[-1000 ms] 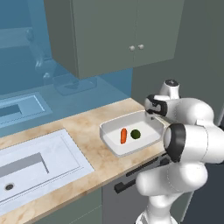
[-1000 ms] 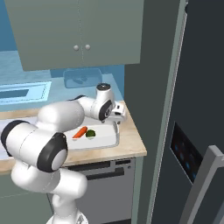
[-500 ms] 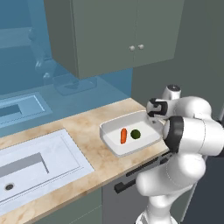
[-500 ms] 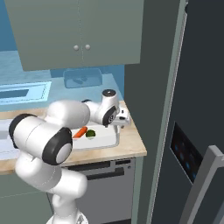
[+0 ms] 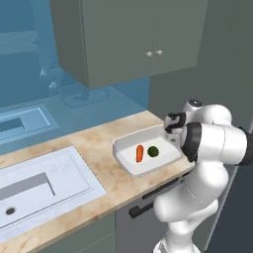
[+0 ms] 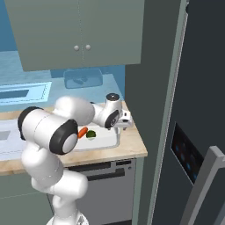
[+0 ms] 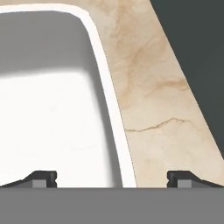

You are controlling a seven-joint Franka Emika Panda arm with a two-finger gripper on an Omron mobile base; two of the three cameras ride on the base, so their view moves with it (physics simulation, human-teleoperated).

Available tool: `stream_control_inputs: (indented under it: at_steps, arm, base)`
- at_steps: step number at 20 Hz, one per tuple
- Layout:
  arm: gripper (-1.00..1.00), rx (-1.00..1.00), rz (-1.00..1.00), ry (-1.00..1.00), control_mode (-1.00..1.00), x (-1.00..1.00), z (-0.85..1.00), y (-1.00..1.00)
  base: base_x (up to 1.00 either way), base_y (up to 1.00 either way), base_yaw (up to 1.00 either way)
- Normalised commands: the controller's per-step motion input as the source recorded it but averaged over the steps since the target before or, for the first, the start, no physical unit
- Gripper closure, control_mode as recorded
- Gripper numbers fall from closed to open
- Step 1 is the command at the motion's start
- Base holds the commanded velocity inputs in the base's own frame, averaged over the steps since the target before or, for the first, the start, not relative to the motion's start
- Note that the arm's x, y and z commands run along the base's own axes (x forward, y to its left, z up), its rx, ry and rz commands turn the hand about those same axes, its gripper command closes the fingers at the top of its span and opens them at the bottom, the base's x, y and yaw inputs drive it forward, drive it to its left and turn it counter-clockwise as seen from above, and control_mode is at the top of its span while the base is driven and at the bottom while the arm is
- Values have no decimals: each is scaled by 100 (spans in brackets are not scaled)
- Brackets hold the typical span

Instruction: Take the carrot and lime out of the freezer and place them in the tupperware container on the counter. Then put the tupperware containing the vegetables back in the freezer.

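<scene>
Both vegetables already lie in the shallow white rectangular tupperware container [image 5: 148, 167] on the beige marbled stone counter [image 5: 94, 143]: the stubby orange-red carrot [image 5: 140, 152] and the small dark green lime [image 5: 153, 151] rest side by side, apart, near its middle. Your two-finger gripper [image 7: 112, 178] hangs wide apart and empty over the container's edge nearest the freezer; in the hand view one fingertip [image 7: 43, 178] sits above the tray's floor and the other over the stone, so the raised rim runs between them. Judging from that, you are set to pinch the wall. Come straight down, close squarely on it, and lift level and slowly so the lime does not roll.
</scene>
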Motion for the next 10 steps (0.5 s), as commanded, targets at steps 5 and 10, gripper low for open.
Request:
stream_control_inputs:
  at_steps: [5, 10]
  arm:
    - [-100, 0, 5, 0, -100, 29, -23, -4]
    - [-100, 0, 4, 2, -100, 11, -22, -5]
  base:
    - [0, 0, 0]
    - [0, 0, 0]
